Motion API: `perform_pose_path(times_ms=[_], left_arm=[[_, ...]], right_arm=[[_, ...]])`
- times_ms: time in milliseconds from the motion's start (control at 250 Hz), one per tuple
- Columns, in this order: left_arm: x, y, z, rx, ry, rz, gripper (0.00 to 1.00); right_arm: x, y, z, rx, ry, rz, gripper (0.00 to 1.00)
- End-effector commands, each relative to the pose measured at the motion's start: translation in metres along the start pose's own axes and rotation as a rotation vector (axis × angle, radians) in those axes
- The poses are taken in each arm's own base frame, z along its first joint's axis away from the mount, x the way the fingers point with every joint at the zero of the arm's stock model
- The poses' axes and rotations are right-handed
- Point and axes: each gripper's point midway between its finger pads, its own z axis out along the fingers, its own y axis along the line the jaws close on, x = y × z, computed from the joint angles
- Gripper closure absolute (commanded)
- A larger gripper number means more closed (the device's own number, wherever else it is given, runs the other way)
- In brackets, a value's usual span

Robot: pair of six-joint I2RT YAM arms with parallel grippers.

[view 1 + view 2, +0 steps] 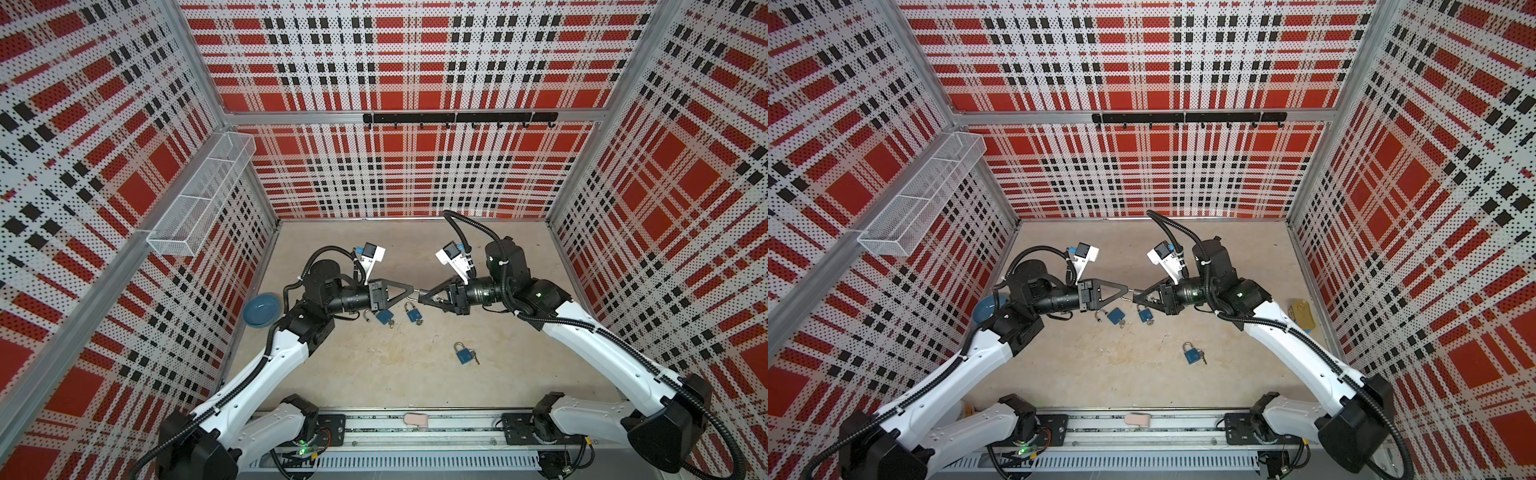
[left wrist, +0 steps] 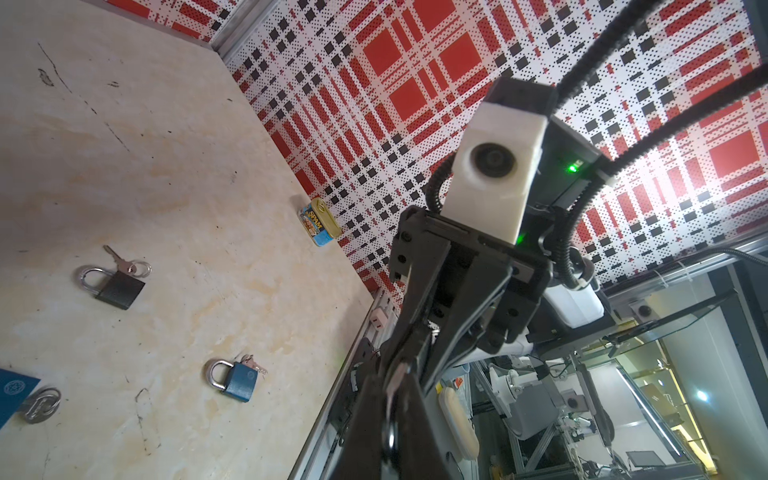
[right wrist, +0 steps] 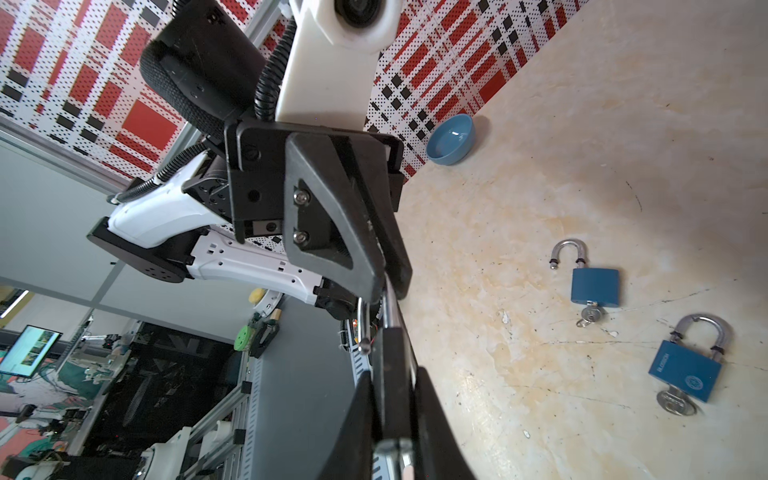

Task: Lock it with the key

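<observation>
Left pincer (image 1: 412, 289), right pincer (image 1: 423, 296) tip-to-tip, padlock (image 3: 389, 309) between.

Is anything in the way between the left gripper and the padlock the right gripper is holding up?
Nothing visible. The left gripper is closed on the shackle of the padlock, whose body sits in the right gripper; the two grippers meet tip to tip above the table.

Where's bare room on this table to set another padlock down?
Bare: the table strip between the back wall and the left gripper and right gripper; front left, between the left arm and the lone padlock. Crowded: under those grippers clamping the held padlock, where the open padlock and middle padlock lie.
</observation>
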Motion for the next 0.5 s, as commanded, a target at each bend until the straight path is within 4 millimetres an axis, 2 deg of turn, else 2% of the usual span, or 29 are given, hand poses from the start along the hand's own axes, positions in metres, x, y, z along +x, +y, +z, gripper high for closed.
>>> perform_pose_path(times_ms=[0, 492], left_arm=[[0.0087, 0.0176, -0.0003, -0.05, 0.002, -0.027, 1.0], [0.011, 0.0181, 0.0078, -0.075, -0.011, 0.014, 1.0]], right_arm=[[-0.025, 0.0289, -0.0052, -0.114, -0.068, -0.087, 1.0], [-0.027, 0.0384, -0.0012, -0.219, -0.065, -0.038, 1.0]])
